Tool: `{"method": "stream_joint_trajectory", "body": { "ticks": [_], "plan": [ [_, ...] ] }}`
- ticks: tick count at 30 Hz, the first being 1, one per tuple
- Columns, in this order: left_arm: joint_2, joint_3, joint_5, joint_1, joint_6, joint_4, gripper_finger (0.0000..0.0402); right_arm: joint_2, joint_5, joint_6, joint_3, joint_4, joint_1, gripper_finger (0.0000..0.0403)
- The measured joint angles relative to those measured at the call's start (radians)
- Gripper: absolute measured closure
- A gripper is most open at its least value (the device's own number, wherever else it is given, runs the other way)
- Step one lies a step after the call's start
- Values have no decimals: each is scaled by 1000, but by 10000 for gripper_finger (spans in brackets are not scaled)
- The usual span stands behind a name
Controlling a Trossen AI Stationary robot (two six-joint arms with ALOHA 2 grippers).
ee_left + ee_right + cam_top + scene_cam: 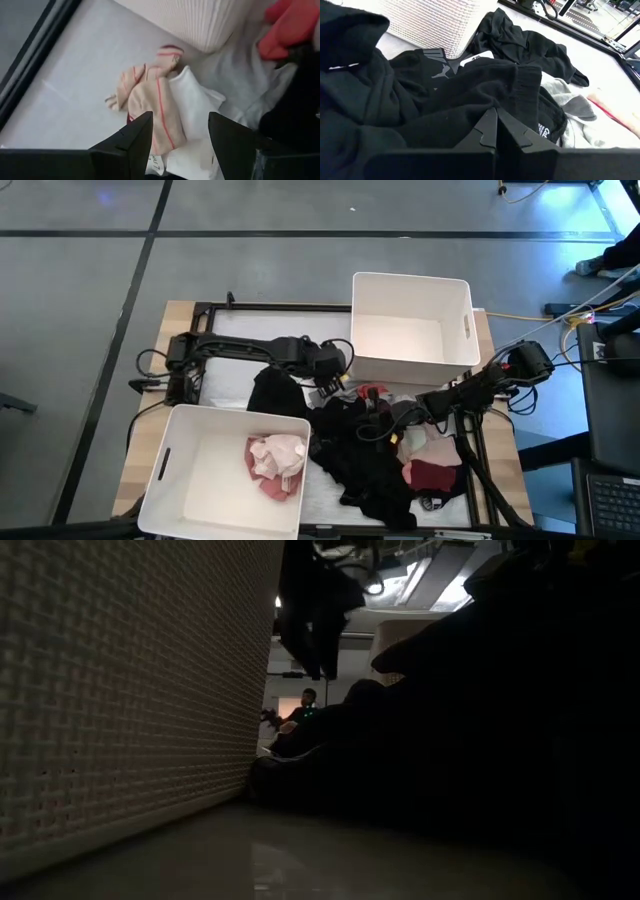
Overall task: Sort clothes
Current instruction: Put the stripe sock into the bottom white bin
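Nearest the front edge of the table (pixel 140 465): a white plastic bin (pixel 175 475), rectangular with rounded corners and a slot handle, holding a crumpled pink-and-white bundle (pixel 276 461) of soft cloth. Just beside it, spilling toward the middle, a loose heap of clothes (pixel 365 465) — mostly black knit, limp and folded over itself, with a maroon piece (pixel 432 475) and a pale one at the right side. On one black garment, a small grey leaping-figure logo (pixel 439 74) and a white tag with print too small to read.

Right gripper (pixel 496 120) pressed low into the black fabric, fingers closed tight together, nothing clearly pinched between them. Left gripper (pixel 177 132) partly open above a striped cream sock (pixel 150 100) with thin red lines, lying on a folded white cloth (pixel 195 100) — not touching either. A black garment (pixel 272 390) just beside that arm.

Bare pale tabletop between the sock and the dark frame rail. Farther back, a second white bin (pixel 368 330), textured wall, close behind the heap. Red cloth (pixel 290 25) at its corner.
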Motion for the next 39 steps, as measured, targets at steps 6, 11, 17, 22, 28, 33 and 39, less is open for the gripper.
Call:
{"method": "stream_joint_trajectory", "body": {
  "ticks": [6,11,17,22,28,33,39],
  "plan": [
    [56,0,0,16,3,-8,219,0,0,0,0,0,0,397],
    [92,0,1,30,3,-19,219,0,0,0,0,-3,0,397],
    [119,0,59,56,-2,-45,219,0,-1,0,0,-6,0,397],
    [118,0,60,68,-6,-43,219,0,-1,0,0,-7,0,397],
    [118,-34,88,89,-17,-24,219,0,-1,0,0,-8,0,397],
    [118,-73,90,94,4,1,220,0,-1,0,0,-9,0,397],
    [118,-76,90,91,60,38,272,0,-1,0,0,-9,0,397]
  ]
}}
